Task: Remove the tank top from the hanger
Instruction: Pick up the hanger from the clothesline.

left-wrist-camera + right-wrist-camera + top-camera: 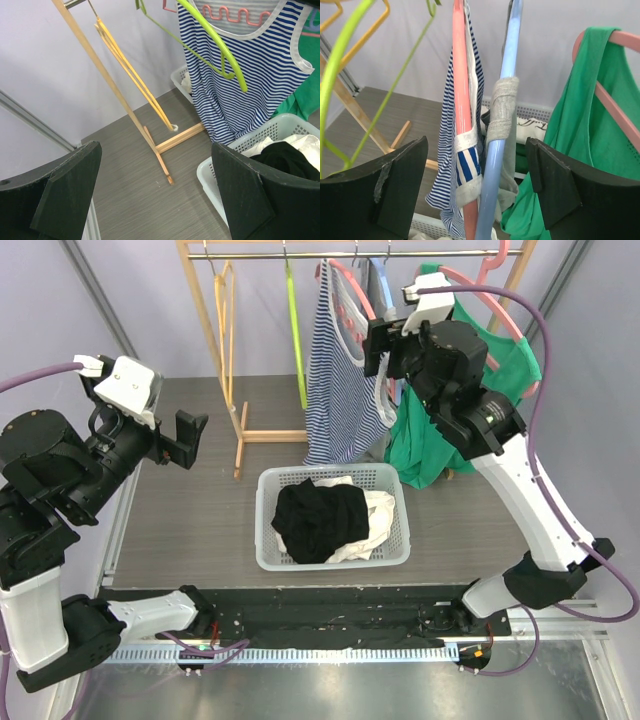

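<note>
The left gripper (188, 440) hangs over the left side of the grey surface (190, 530), well apart from the clothes. Its fingers (70, 195) are spread wide with nothing between them.

The right gripper (385, 348) is raised to the wooden rack (208, 330), level with the tops of the hangers. Its fingers (555, 185) are also spread wide and pinch nothing. In the right wrist view two hangers show in the gap between them. I cannot tell whether either finger touches a hanger.

The striped tank top (340, 390), blue and white, hangs on a pink hanger (460, 75) near the middle of the rack. Its hem falls just behind the basket. Just to its right is a blue hanger (507, 60) with the strap of a grey tank top (502, 110) wrapped around its arm. Further right, a green tank top (420, 440) hangs on a second pink hanger (490, 295).

To the left of the striped top, a lime green hanger (296, 330) and a yellow hanger (225, 320) hang bare on the rail.

A white basket (335, 558) stands on the surface in front of the rack. It holds a black garment (320, 520) lying on a white garment (378, 510).
</note>
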`<move>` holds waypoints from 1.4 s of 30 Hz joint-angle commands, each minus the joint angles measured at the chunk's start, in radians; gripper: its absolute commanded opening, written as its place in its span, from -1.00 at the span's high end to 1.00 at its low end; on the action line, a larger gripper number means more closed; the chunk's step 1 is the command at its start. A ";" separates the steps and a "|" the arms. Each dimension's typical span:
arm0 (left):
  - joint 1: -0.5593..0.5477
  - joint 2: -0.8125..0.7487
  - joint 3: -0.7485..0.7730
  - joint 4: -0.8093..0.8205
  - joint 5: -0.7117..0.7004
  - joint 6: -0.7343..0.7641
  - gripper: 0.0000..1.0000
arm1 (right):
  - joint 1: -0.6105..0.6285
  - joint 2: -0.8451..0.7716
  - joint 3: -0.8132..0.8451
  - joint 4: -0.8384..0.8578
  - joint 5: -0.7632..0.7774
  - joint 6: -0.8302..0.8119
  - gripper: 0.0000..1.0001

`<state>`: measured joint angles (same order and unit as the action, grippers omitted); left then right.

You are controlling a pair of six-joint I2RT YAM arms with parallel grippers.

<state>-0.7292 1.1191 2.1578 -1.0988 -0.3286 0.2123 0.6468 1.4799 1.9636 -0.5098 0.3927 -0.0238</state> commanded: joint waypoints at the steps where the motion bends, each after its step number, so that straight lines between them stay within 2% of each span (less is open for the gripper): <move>1: 0.007 0.005 0.017 0.008 0.019 -0.014 -0.92 | -0.001 -0.090 0.055 0.071 -0.041 0.022 -0.75; 13: 0.011 0.004 0.017 0.011 0.020 -0.011 -0.93 | -0.001 -0.050 0.057 0.085 -0.199 0.061 -0.70; 28: 0.011 0.001 0.014 0.011 0.020 -0.005 -0.93 | -0.003 -0.021 0.008 0.073 -0.209 0.084 -0.62; 35: 0.011 -0.004 0.013 0.011 0.019 -0.004 -0.93 | -0.003 -0.012 -0.026 0.060 -0.232 0.097 -0.46; 42: 0.011 -0.008 0.011 0.013 0.019 -0.002 -0.93 | -0.004 -0.009 -0.054 0.059 -0.221 0.093 -0.44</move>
<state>-0.7231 1.1210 2.1574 -1.1015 -0.3176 0.2127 0.6456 1.4704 1.9255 -0.4622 0.1730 0.0597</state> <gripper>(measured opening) 0.966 0.725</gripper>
